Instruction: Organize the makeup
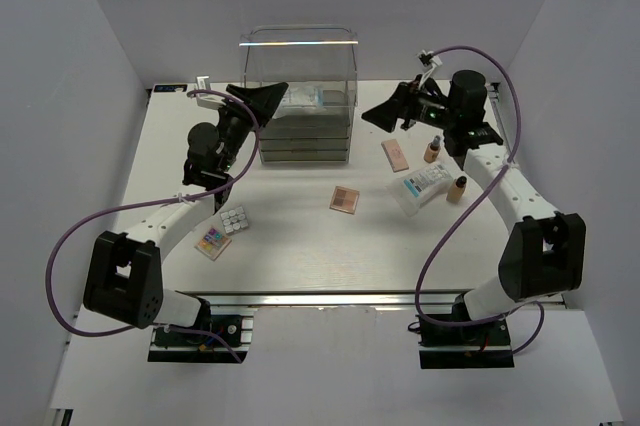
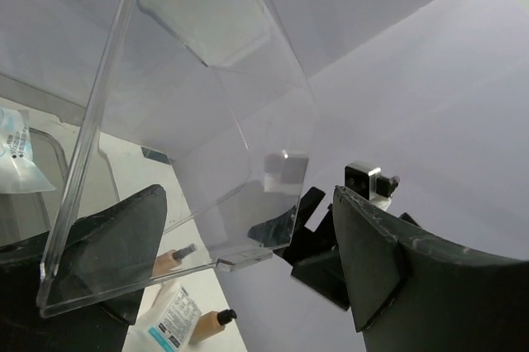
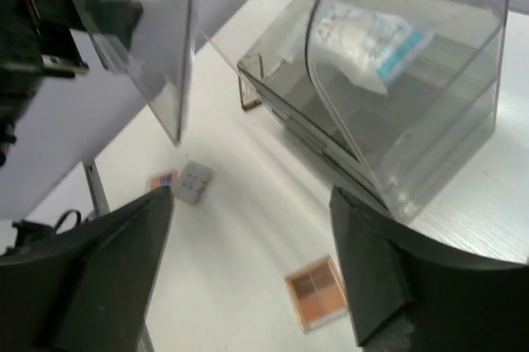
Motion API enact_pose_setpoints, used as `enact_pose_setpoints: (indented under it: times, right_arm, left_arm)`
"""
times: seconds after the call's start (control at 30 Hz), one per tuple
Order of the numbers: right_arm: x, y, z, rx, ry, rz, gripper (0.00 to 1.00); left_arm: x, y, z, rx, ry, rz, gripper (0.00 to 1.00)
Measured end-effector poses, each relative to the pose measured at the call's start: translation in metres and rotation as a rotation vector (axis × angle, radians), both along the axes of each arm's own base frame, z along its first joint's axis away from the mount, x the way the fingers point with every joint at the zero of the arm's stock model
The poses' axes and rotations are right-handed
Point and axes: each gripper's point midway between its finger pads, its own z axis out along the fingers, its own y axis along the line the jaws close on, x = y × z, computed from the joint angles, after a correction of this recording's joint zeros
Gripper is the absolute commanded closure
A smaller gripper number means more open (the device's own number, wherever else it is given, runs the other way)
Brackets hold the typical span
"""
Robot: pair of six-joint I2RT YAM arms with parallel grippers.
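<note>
Makeup (image 1: 344, 199) well inside the table (image 1: 290, 251) edges

No word or number legible anywhere. Dark print lines on the boxed packet (image 2: 12, 149), far out to the left of the left gripper (image 2: 248, 195) — too blurred to read. Blue panel with fine lines on the loose packet (image 2: 169, 319), low beneath the same gripper, lettering too small to make out. Blue marks on the boxed packet again, up and right of the right gripper (image 3: 248, 203) — smeared, unreadable.
</note>
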Motion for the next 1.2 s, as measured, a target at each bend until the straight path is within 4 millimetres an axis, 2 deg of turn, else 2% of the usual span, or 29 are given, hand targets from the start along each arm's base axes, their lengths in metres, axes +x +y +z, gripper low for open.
enact_pose_setpoints:
  times: [0.17, 0.4, 0.5, 0.6, 0.73, 0.77, 0.83, 0.93, 1.0, 1.2]
  right_arm:
    - [-0.016, -0.014, -0.023, -0.135, -0.146, 0.101, 0.11]
    - [-0.039, -0.028, -0.056, -0.409, -0.476, 0.267, 0.11]
    - [-0.04, -0.039, -0.077, -0.567, -0.623, 0.34, 0.15]
    - [-0.038, -0.054, -0.103, -0.741, -0.736, 0.415, 0.24]
    - [-0.036, -0.074, -0.146, -0.923, -0.763, 0.553, 0.42]
    - [-0.036, -0.079, -0.159, -0.961, -0.74, 0.603, 0.43]
    - [-0.035, -0.091, -0.185, -1.032, -0.694, 0.691, 0.42]
    - [-0.038, -0.11, -0.212, -1.117, -0.648, 0.784, 0.35]
    - [-0.04, -0.121, -0.219, -1.165, -0.649, 0.82, 0.33]
    - [-0.035, -0.141, -0.224, -1.279, -0.695, 0.892, 0.3]
  left_arm:
    - [-0.002, 0.0, 0.004, -0.024, -0.003, -0.009, 0.08]
    - [-0.002, -0.001, 0.005, -0.032, -0.004, -0.015, 0.08]
    - [-0.003, -0.001, 0.006, -0.041, 0.001, -0.019, 0.08]
    - [-0.003, -0.001, 0.006, -0.044, 0.003, -0.022, 0.08]
    - [-0.003, -0.001, 0.005, -0.046, 0.007, -0.024, 0.08]
    - [-0.003, -0.001, 0.005, -0.046, 0.007, -0.024, 0.08]
    - [-0.003, -0.001, 0.005, -0.046, 0.007, -0.025, 0.08]
    - [-0.003, -0.002, 0.005, -0.046, 0.008, -0.025, 0.08]
    - [-0.003, -0.002, 0.005, -0.045, 0.008, -0.025, 0.08]
    - [-0.003, -0.002, 0.002, -0.04, 0.023, -0.026, 0.08]
